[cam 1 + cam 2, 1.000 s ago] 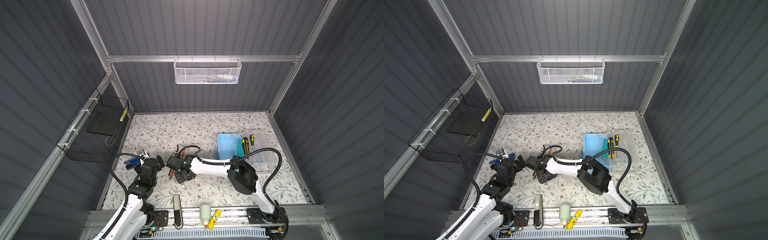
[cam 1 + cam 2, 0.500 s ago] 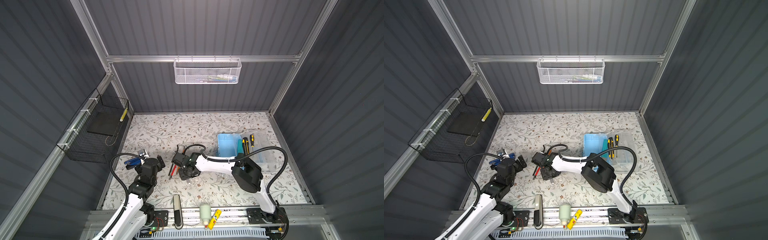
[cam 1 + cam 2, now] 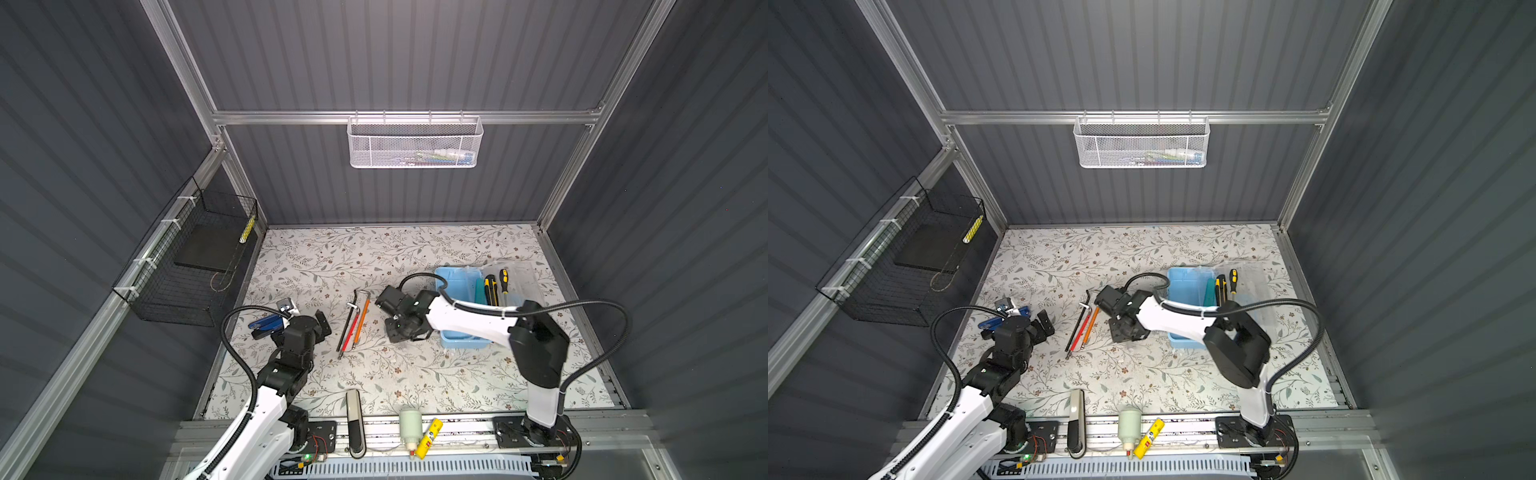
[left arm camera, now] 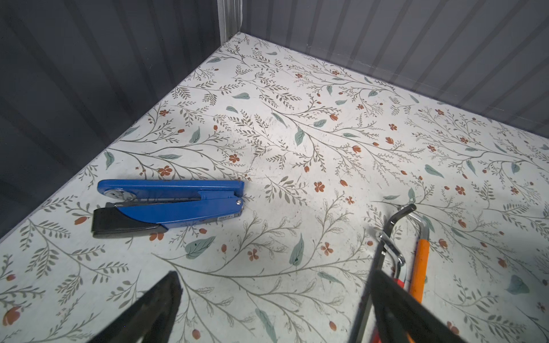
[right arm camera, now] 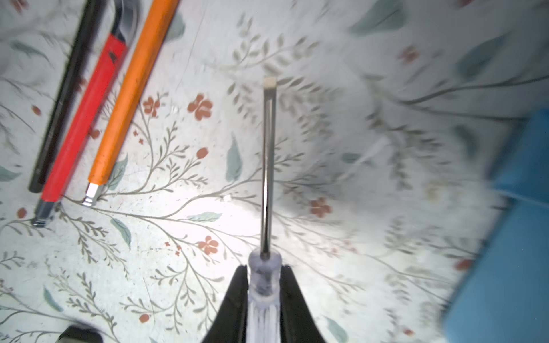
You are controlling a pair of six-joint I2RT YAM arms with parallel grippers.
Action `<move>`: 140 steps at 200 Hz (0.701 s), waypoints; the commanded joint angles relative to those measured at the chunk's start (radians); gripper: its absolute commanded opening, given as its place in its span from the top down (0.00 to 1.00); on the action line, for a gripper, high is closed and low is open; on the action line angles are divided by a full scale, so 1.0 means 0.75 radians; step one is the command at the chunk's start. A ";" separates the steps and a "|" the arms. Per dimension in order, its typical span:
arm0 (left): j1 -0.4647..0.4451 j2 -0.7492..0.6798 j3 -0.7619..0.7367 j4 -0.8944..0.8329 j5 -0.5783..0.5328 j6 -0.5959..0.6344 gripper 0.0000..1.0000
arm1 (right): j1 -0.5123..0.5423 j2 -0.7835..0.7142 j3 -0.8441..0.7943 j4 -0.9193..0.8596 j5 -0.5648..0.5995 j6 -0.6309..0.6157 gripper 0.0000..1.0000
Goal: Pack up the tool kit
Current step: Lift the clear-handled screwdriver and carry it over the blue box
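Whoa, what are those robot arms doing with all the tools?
They are packing a tool kit. The right hand is shut on a clear-handled screwdriver, close beside the open kit. A yellow-and-black screwdriver and a yellow-and-black utility knife lie in the open kit. Three hex keys and a blue stapler lie on the table. The left hand is open and empty, near the stapler.
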 commanded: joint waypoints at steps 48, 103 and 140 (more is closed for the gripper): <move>0.007 0.029 0.003 0.026 0.023 0.031 0.01 | -0.499 -0.675 -0.215 -0.260 0.234 -0.331 1.00; 0.008 0.025 0.003 0.026 0.026 0.032 0.01 | -0.906 -0.825 -0.330 -0.245 0.244 -0.544 1.00; 0.009 0.035 0.005 0.029 0.028 0.034 0.00 | -1.011 -0.779 -0.376 -0.146 0.208 -0.631 1.00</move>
